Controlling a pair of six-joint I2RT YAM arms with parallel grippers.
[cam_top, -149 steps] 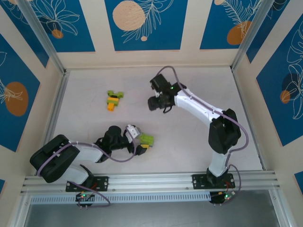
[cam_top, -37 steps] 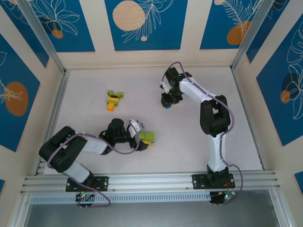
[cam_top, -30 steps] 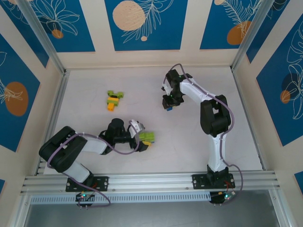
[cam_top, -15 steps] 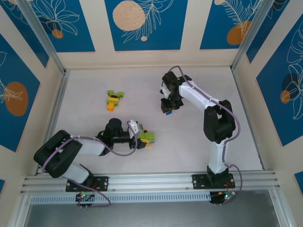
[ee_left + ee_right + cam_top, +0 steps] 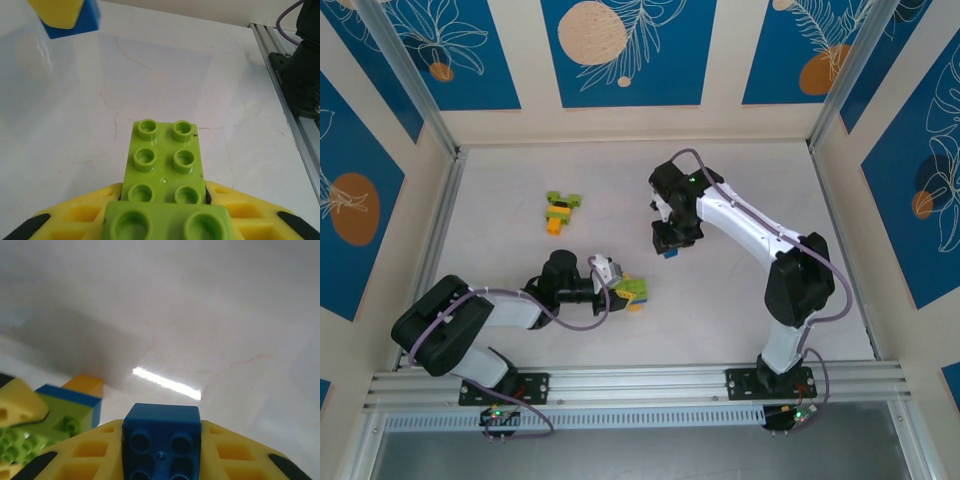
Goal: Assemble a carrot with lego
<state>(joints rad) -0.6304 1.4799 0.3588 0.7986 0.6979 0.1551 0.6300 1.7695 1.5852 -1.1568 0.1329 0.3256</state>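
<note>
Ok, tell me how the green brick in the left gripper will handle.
The green brick looks like rigid moulded plastic, so it is probably stiff. Its glossy top suggests it is slippery. Being flat-sided, it likely won't roll.

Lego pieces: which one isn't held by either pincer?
The green-and-orange cluster lying loose far left; the left pincer grips the lime stack, the right pincer the blue brick.

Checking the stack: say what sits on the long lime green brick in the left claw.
A second lime green brick sits on the long brick, at its near end. Six studs ahead are bare; the part beneath it is covered.
</note>
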